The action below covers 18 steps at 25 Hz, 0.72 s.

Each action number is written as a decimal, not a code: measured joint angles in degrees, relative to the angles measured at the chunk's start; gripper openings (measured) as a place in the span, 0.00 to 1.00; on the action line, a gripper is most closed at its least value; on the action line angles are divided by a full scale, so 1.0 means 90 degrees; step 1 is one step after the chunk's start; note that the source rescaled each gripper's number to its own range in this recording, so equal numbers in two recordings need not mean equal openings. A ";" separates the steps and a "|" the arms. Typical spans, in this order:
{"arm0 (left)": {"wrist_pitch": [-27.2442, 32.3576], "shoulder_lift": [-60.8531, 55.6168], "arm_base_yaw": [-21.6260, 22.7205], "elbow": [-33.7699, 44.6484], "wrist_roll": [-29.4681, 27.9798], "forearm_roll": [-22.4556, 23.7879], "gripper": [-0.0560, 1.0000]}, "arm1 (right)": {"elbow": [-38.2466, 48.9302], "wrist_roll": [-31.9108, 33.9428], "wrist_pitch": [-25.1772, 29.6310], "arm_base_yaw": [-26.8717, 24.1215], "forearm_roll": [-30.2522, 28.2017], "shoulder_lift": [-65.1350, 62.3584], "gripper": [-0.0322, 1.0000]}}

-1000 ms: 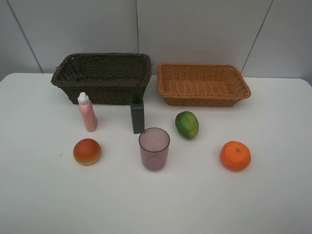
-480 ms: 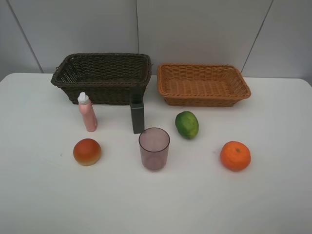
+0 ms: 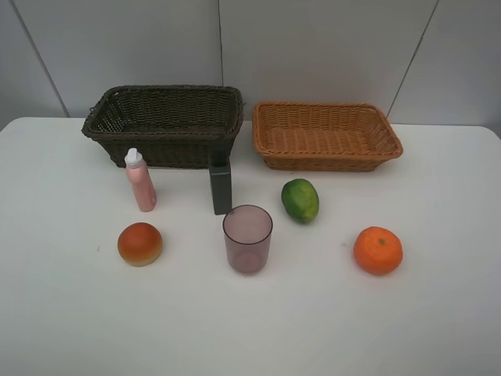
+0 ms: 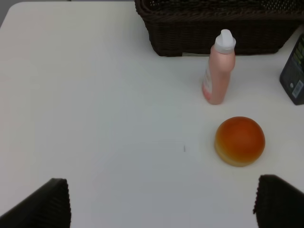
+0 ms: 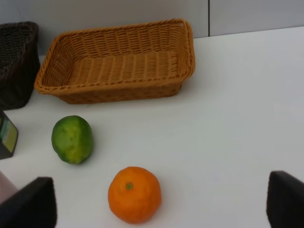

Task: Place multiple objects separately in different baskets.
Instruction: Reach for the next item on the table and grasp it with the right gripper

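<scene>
Upper left of the high view, dark brown basket (image 3: 168,145): deep, at the far side of the white table (image 3: 438,313).
Upper right, tan basket (image 3: 329,160): shallower, just beside the dark one with a narrow gap between them.
Pink bottle (image 3: 142,186): upright, white cap on, left of centre, in front of the dark basket.
Grey box (image 3: 221,190): upright near centre, at the dark basket's right front corner; I cannot tell whether they touch.
Purple cup (image 3: 247,239): upright, mouth up, centre of frame, just below the box.
Lime (image 3: 300,200): right of centre, in front of the tan basket.
Orange (image 3: 377,250): lower right of the lime, apart from it.
Bun (image 3: 140,244): left of the cup, below the bottle.
Left claw (image 4: 161,204): I see its fingertips spread wide over bare table, gripping nothing; the bun lies just ahead.
Right claw (image 5: 159,204): fingertips spread wide, gripping nothing; the orange lies on the table between them.
</scene>
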 joint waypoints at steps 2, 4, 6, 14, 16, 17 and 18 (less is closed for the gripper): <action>0.0000 0.0000 0.0000 0.0000 0.0000 0.0000 1.00 | -0.0163 -0.0131 -0.0083 0.0000 0.0013 0.0376 0.94; 0.0000 0.0000 0.0000 0.0000 0.0000 0.0000 1.00 | -0.0335 -0.0398 -0.0152 0.0000 0.0047 0.0855 0.94; 0.0000 0.0000 0.0000 0.0000 0.0000 0.0000 1.00 | -0.0470 -0.0663 -0.0281 0.0000 0.0097 0.1323 0.94; -0.0003 0.0000 0.0000 0.0000 0.0000 0.0000 1.00 | -0.1214 -0.1350 -0.0789 0.0000 0.0398 0.3566 0.94; -0.0003 0.0000 0.0000 0.0000 0.0000 0.0000 1.00 | -0.1448 -0.1446 -0.0862 0.0069 0.0488 0.4084 0.94; -0.0003 0.0000 0.0000 0.0000 0.0000 0.0000 1.00 | -0.1573 -0.1471 -0.0911 0.0171 0.0495 0.4347 0.94; -0.0003 0.0000 0.0000 0.0000 0.0000 0.0000 1.00 | -0.1697 -0.1479 -0.0941 0.0343 0.0495 0.4594 0.94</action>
